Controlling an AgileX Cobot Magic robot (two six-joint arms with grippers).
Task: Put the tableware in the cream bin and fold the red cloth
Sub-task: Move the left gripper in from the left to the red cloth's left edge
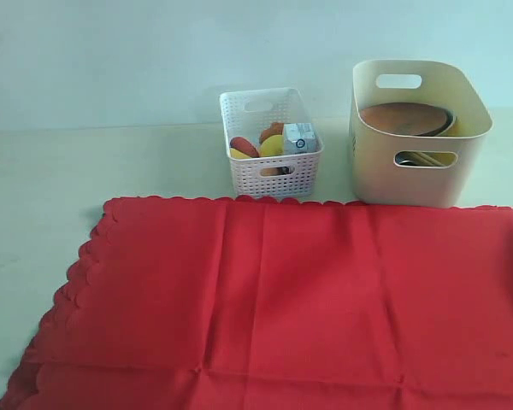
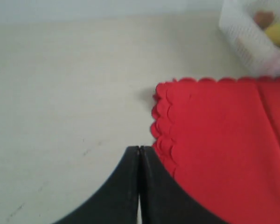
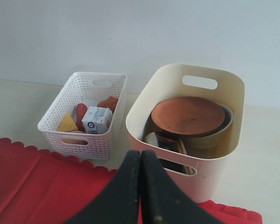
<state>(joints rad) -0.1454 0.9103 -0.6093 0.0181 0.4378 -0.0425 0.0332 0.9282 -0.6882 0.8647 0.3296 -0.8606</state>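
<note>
bright red cloth (image 1: 308, 299) spread flat, scalloped edge, faint creases

Nothing legible. The small blue-white carton (image 3: 97, 120), in the lattice basket (image 3: 95, 145) beyond the right fingers (image 3: 129, 186), bears blue print too blurred to read.

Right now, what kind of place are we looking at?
Probably a staged tabletop for tidying practice, not a home kitchen: a red cloth spread flat, a cream bin holding a plate, a white basket of food.
</note>
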